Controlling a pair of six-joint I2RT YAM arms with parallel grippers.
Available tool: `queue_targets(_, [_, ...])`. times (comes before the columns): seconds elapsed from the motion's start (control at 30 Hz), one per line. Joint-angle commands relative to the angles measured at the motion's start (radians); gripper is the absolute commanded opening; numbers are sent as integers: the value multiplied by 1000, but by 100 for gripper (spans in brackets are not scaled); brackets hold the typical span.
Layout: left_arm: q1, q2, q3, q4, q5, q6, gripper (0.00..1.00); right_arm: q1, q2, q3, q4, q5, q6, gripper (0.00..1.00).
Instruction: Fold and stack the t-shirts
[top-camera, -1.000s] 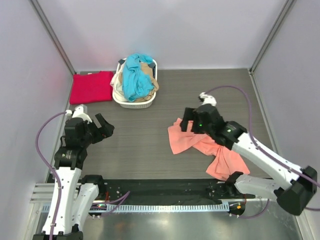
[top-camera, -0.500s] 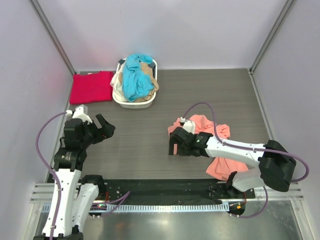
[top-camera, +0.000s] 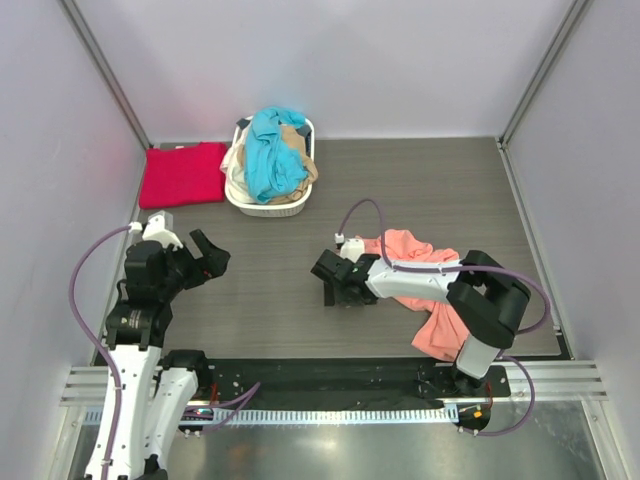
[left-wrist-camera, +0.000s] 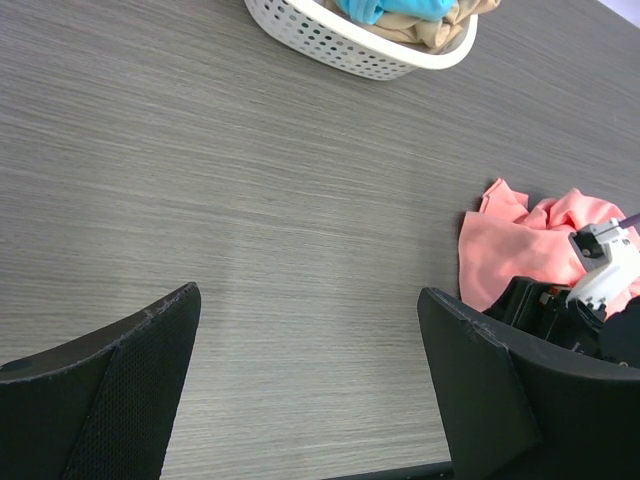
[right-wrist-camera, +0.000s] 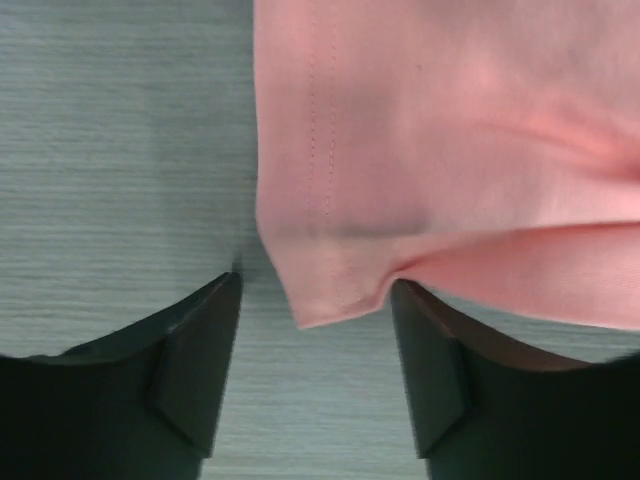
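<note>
Looks like we're at the "grab a corner" part of folding the salmon-pink shirt (right-wrist-camera: 450, 150). The right gripper (right-wrist-camera: 316, 300) is down low at the table (top-camera: 420, 190), and its wrist view shows the hemmed corner of that shirt poking right in between its two fingers (right-wrist-camera: 190, 370). The jaws are apart, one each side of the corner, with no pinch on the cloth yet as far as I can tell. The rest of the shirt lies crumpled behind the gripper, back along its own arm. The left gripper (left-wrist-camera: 308, 295) hangs above bare table, jaws wide apart and nothing between them; the salmon shirt is off to its front right, well apart from it. The crimson shirt (top-camera: 183, 173) lies flat and folded far beyond the left gripper, just beside the basket (top-camera: 262, 207), which holds the teal shirt (top-camera: 272, 150) and the beige one (left-wrist-camera: 435, 32). My guess for the next move: close on that corner cleanly, catching the hem and not just the tip, then drag or lift it out to flatten the shirt. The left arm probably needs to come over for the other corner.
</note>
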Motion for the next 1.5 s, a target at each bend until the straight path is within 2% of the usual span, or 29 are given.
queue_targets(0.0, [-2,-7,7,30,18,14,90,3,46,55,-5,44,-10,63])
queue_targets(0.07, [-2,-12,8,31,17,14,90,5,61,64,-13,40,-24,46])
queue_targets(0.1, [-2,-12,7,31,17,14,90,5,66,71,-20,37,-31,30])
queue_targets(0.17, [-2,-16,7,31,14,14,91,5,69,71,-23,31,-44,17])
queue_targets(0.2, [-2,-18,7,31,14,14,90,3,67,75,-25,26,-51,2])
queue_targets(0.27, [-2,-19,7,31,8,14,91,0,59,87,-33,32,-76,1])
queue_targets(0.37, [-2,-16,7,30,6,14,91,-6,41,202,-114,96,-178,1])
queue_targets(0.43, [-2,-12,8,30,4,14,91,-6,38,394,-226,145,-295,1])
queue_targets(0.47, [-2,-9,7,28,0,14,91,-5,43,566,-302,162,-402,1])
queue_targets(0.53, [-2,-7,8,25,-5,14,91,8,46,752,-380,173,-473,1])
queue_targets(0.57, [0,-7,10,25,-17,12,91,24,44,937,-477,236,-490,1])
queue_targets(0.63, [-2,-10,12,19,-29,12,91,40,27,1078,-566,318,-504,1])
queue_targets(0.7, [-2,-10,15,11,-44,12,91,42,-66,1126,-666,449,-466,1])
queue_targets(0.73, [-2,-10,15,11,-49,12,91,43,-115,1093,-687,504,-432,1])
queue_targets(0.8, [-2,-13,13,10,-55,11,91,35,-320,898,-715,662,-279,1])
queue_targets(0.83, [-2,-13,12,11,-57,5,91,22,-403,823,-717,687,-228,1])
queue_targets(0.87, [-2,-10,12,11,-58,3,91,3,-474,675,-717,707,-116,1])
queue_targets(0.9, [-2,-6,12,11,-55,1,91,-45,-603,608,-717,710,-76,1])
queue_targets(0.93, [-2,1,13,11,-48,-6,90,-72,-653,547,-715,715,-38,1])
queue_targets(0.97, [-2,8,15,10,-34,-9,89,-95,-693,444,-714,706,-12,1])
queue_targets(1.03, [-5,37,19,14,27,-18,86,-144,-763,361,-694,687,8,1])
queue_targets(1.13, [-46,100,12,39,58,-66,84,-190,-708,272,-676,658,-33,1])
queue_targets(1.23, [-195,172,-28,108,-12,-150,81,-239,-601,226,-646,623,-76,1])
queue_targets(1.27, [-311,198,-39,127,-113,-167,81,-274,-590,197,-587,589,-97,1])
queue_targets(1.3, [-372,224,-57,169,-150,-205,81,-303,-591,177,-536,553,-128,1])
queue_targets(1.33, [-431,291,-65,193,-199,-222,82,-337,-600,155,-480,494,-201,1])
queue_targets(1.37, [-527,332,-71,218,-247,-239,83,-422,-631,134,-423,363,-229,1])
queue_targets(1.4, [-566,370,-76,268,-256,-268,84,-458,-645,93,-324,289,-257,1])
queue_targets(1.47, [-644,496,-74,330,-269,-298,85,-518,-651,75,-260,188,-292,1])
